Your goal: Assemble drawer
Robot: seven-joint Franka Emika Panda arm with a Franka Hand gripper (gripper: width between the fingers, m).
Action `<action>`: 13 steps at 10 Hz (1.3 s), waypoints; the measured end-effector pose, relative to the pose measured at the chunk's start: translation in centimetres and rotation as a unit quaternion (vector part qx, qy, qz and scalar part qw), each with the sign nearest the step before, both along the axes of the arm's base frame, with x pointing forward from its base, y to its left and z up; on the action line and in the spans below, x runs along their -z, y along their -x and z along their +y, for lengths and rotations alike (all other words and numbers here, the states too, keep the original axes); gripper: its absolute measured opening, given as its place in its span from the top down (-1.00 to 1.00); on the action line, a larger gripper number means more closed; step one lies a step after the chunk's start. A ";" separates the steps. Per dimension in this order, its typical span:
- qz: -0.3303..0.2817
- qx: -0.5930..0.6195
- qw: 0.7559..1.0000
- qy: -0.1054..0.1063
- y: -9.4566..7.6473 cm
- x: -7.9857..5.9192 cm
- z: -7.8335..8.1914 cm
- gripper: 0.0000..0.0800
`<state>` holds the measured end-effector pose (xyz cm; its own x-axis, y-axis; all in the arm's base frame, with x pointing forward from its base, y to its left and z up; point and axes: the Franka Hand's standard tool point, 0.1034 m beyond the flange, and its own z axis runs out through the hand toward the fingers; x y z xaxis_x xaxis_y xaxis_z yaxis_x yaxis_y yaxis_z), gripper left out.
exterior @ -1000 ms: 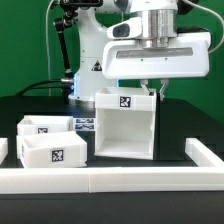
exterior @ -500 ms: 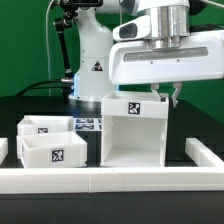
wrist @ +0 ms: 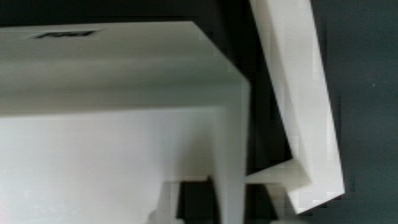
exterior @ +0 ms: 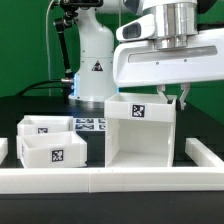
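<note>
The drawer's large hollow housing stands upright on the black table, open side toward the camera, with a marker on its top front. My gripper reaches down from above at the housing's top corner on the exterior view's right and is shut on its side wall. In the wrist view the white housing fills most of the frame, and its thin wall runs between my dark finger pads; my gripper is closed on that wall. Two small trays lie at the exterior view's left.
A long low white border wall runs along the front and up the exterior view's right; it also shows in the wrist view close to the housing. The marker board lies behind the trays. The robot base stands at the back.
My gripper has moved toward the exterior view's right, and the housing has slid that way with it, away from the trays and closer to the border wall.
</note>
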<state>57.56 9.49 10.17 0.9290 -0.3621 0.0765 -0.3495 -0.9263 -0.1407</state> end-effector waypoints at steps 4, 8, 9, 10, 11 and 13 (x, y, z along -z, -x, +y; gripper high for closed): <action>0.006 0.103 0.994 -0.022 -0.3 -0.3 0.4 0.89; 0.050 0.301 0.951 -0.049 -0.1 0.3 1.5 0.89; 0.050 0.336 0.939 -0.058 -0.3 0.3 1.4 0.89; 0.053 0.357 0.931 -0.060 -0.3 0.3 1.4 0.89; 0.057 0.386 0.918 -0.065 -0.3 0.3 1.2 0.89; 0.065 0.435 0.895 -0.074 -0.3 0.3 1.1 0.89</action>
<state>57.90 10.64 9.89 0.2878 -0.9500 -0.1213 -0.9519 -0.2698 -0.1454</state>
